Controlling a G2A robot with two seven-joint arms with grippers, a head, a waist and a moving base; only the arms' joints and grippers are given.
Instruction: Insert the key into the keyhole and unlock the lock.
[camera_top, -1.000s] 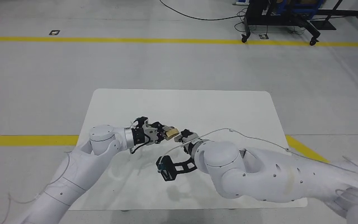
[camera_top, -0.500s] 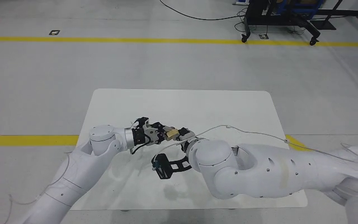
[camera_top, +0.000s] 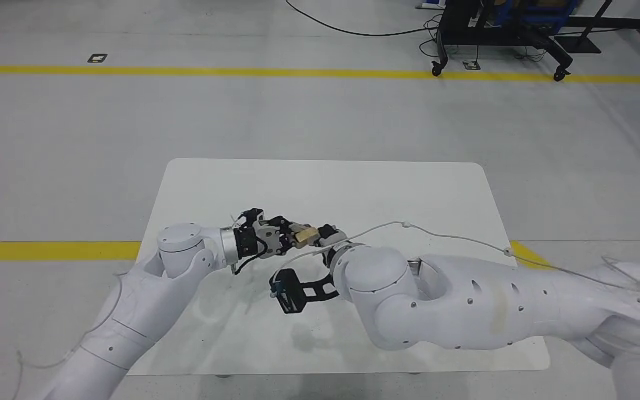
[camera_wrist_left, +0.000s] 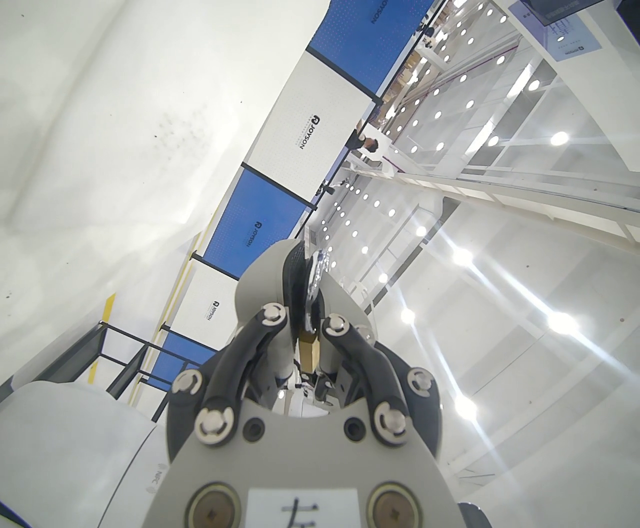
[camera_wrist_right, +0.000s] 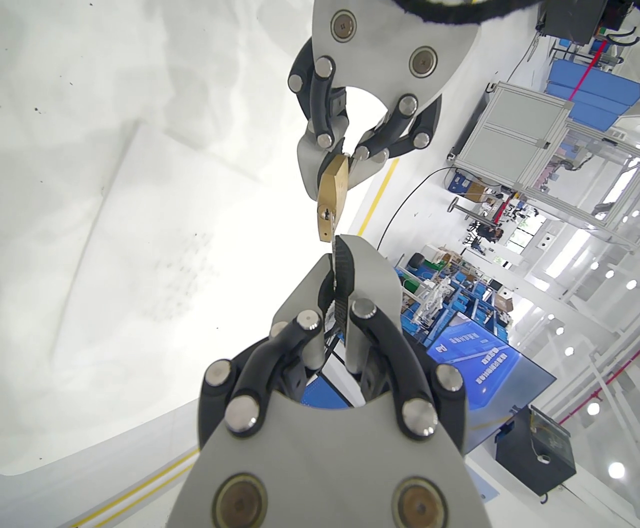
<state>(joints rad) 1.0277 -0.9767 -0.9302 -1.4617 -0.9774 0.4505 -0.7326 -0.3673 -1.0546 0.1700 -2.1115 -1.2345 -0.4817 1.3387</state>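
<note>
From the top, the left pincer (camera_top: 283, 236) is clamped on the small brass rectangular padlock (camera_top: 306, 236) over the white desk (camera_top: 430, 190), with the right pincer (camera_top: 326, 243) just beside it. Left wrist cam shows that tight clamp too. On the right wrist cam, the right one's pinching the little silver key (camera_wrist_right: 326, 216), tip at the keyhole (camera_wrist_right: 323, 208). My worry is that a slight misalignment jams it or twists the padlock loose.

Locks: you have one brass padlock (camera_wrist_right: 332, 196).
Keys: you have one key (camera_wrist_right: 328, 215).
Grippers: you have two, the left gripper (camera_wrist_right: 341, 162) and the right gripper (camera_wrist_right: 339, 260).
Tables: you see one white table (camera_top: 440, 190).
Floor markings: you can count two yellow floor lines (camera_top: 300, 72).
</note>
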